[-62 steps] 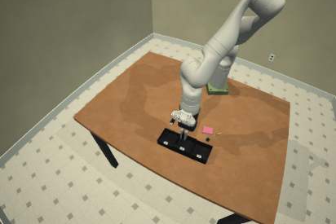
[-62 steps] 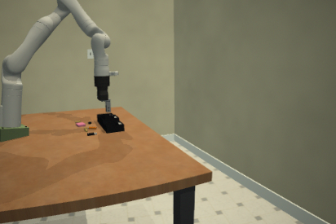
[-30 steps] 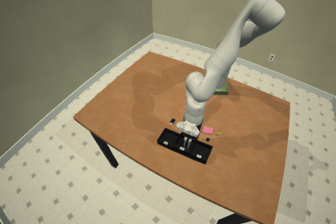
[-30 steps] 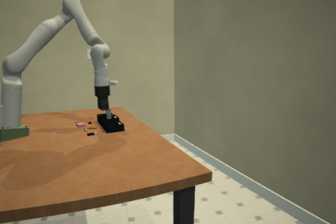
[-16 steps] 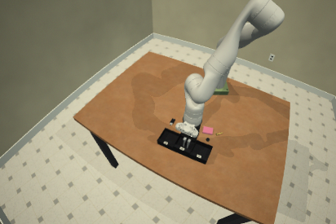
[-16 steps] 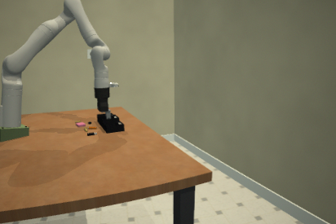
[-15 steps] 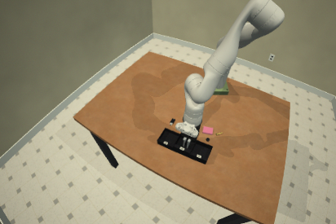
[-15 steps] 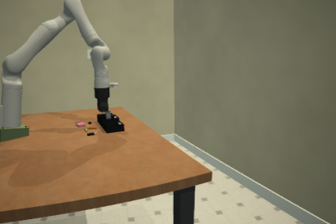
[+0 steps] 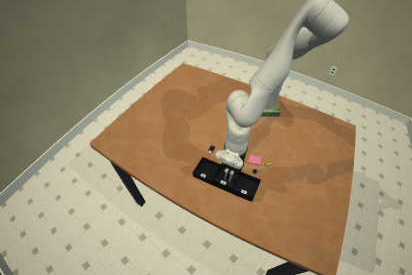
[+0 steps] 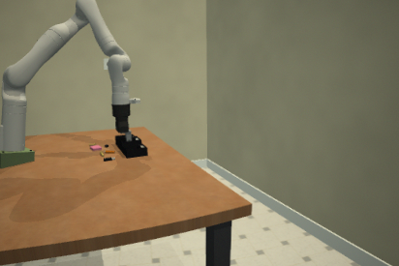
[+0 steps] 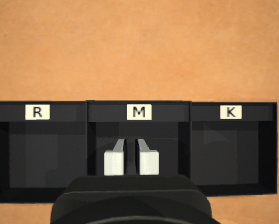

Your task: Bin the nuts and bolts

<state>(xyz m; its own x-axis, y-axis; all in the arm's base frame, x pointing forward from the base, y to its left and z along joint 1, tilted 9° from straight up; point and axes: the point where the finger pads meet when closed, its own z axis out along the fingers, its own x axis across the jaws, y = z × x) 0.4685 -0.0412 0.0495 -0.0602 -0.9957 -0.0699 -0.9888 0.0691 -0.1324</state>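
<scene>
A plain olive-grey wall and a pale floor with small dark diamonds surround the table, whose top is warm brown with a faintly mottled grain. On it a row of black, straight-walled bins shows a matt, rigid finish. The gripper is at bin M, with bin R beside it. Its pale, blocky fingers stand slightly apart; the gap is dark, and I cannot tell whether they pinch anything.

A small dark piece, probably a nut or bolt head, lies on the table near the bins, close to a pink block. If it is metal, it should be hard, fairly heavy for its size and not at all fragile, though smooth faces could slip. I would take a nut low across two opposite flats and a bolt across its shank, squarely, so it does not twist out. The slim yellow piece and the black-and-silver one are too small to identify surely. Bin R's visible floor shows no nut or bolt.
</scene>
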